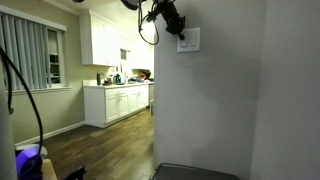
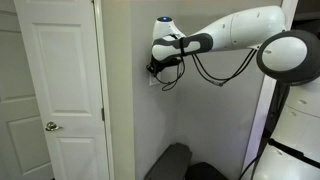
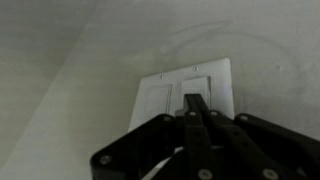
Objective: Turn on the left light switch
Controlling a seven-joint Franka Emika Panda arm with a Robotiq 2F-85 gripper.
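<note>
A white two-rocker wall plate (image 3: 222,78) sits on a grey wall. In the wrist view the left light switch (image 3: 155,98) is the rocker at the right of the plate. My gripper (image 3: 195,100) is shut and empty, and its joined fingertips lie over the lower half of the right-hand rocker (image 3: 198,82). I cannot tell whether they touch it. In an exterior view the gripper (image 1: 180,32) reaches the plate (image 1: 190,42) from the upper left. In an exterior view the gripper (image 2: 156,68) hides the plate.
The wall's corner (image 1: 155,100) runs close to the left of the plate. Beyond it are white kitchen cabinets (image 1: 118,100). A white door (image 2: 55,90) stands left of the wall. A dark seat (image 2: 172,160) is below the arm.
</note>
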